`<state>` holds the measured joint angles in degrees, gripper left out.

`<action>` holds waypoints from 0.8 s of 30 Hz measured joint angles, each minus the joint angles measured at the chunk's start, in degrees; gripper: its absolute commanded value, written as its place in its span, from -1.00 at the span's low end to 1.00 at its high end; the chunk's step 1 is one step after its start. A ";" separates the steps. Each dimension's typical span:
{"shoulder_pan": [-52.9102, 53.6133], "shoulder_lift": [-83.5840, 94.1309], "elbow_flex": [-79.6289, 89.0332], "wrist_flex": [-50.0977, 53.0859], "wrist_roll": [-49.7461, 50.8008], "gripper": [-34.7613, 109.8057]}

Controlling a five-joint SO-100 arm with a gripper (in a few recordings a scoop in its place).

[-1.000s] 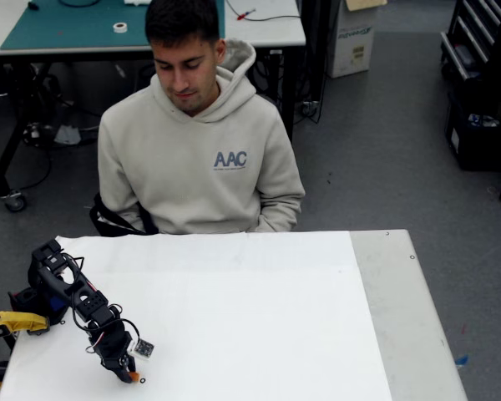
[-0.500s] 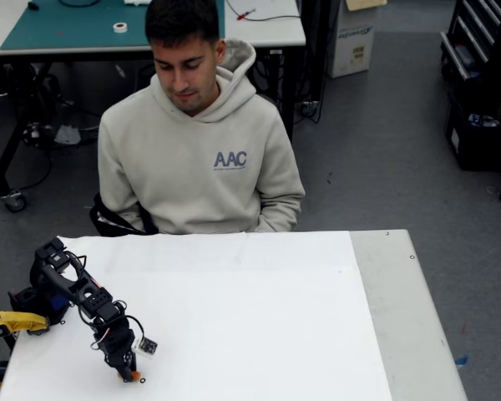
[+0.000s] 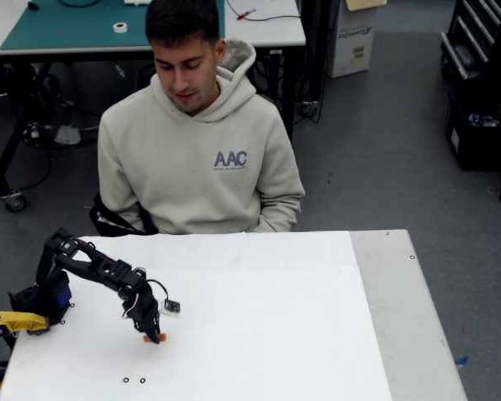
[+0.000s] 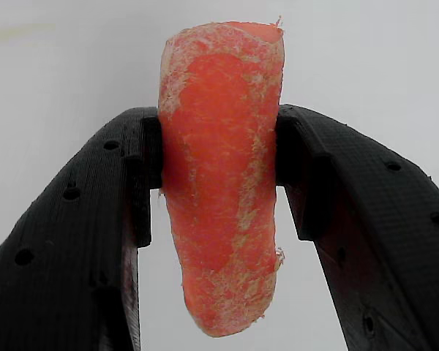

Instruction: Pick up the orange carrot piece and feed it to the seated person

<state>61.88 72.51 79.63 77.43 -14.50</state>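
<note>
Between the jaws the orange carrot piece (image 4: pixel 223 175) is clamped near its middle, both black fingers (image 4: pixel 95 219) pressed flat on its sides; part of its length hangs clear past the pads, the cut end poking beyond them on the other side. Judged from the fixed view, the gripper (image 3: pixel 154 336) is held low over the white table (image 3: pixel 259 317) with the carrot piece (image 3: pixel 159 337) at its tip, well apart from the seated person (image 3: pixel 199 142) beyond the far edge.

Step in hand, as judged: carry to the mouth.
- Grip pressure should be held constant; the bite is near the middle, so a pivot is less likely.
- Lift should be made first, then a slow arc toward the face.
- The free end should be presented forward of the jaws, so only carrot is offered.
- Approach should be stopped short of the lips.
</note>
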 measured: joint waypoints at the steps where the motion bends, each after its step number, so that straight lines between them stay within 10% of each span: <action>1: -0.79 0.00 -0.18 2.37 3.43 -0.55; 24: -32.70 1.05 -21.62 9.40 52.03 -0.55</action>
<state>29.18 73.56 58.01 86.84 37.53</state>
